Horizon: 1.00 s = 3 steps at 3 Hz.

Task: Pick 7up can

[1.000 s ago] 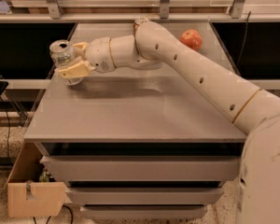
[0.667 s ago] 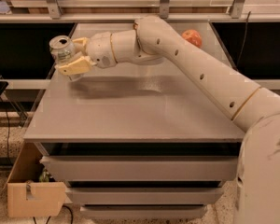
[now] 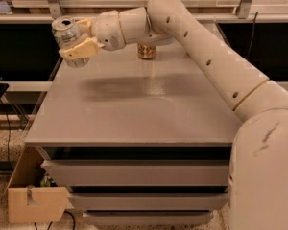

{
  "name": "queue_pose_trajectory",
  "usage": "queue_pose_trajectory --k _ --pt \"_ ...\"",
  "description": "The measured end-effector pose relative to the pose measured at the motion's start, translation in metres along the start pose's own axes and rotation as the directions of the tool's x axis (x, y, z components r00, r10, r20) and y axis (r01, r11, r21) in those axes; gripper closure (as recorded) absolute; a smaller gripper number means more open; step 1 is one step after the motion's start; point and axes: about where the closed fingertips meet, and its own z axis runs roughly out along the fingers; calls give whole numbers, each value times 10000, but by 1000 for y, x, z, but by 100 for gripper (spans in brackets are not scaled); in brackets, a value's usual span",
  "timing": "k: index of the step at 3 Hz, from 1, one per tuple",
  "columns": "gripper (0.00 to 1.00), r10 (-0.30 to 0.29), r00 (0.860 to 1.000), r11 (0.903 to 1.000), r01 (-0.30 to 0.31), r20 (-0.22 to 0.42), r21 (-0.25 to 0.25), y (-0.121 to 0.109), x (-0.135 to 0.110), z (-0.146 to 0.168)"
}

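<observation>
Gripper first, operator: you have it over the far left corner of the desk, jaws clenched on the 7up can with a finger on either side. The can is slightly tilted, silver top upward, and held off the desk surface. A copper-brown can stands near the desk's far edge, partly hidden behind the arm — a cardboard box sits on the floor by the desk's near left corner.
</observation>
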Motion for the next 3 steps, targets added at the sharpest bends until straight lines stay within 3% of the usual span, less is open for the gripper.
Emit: queue_pose_trajectory --k 1,3 --pt "100 -171 9998 9996 169 -65 -232 -6 -18 -10" --pt "100 -20 10000 9977 25 82 -681 -7 -30 -15"
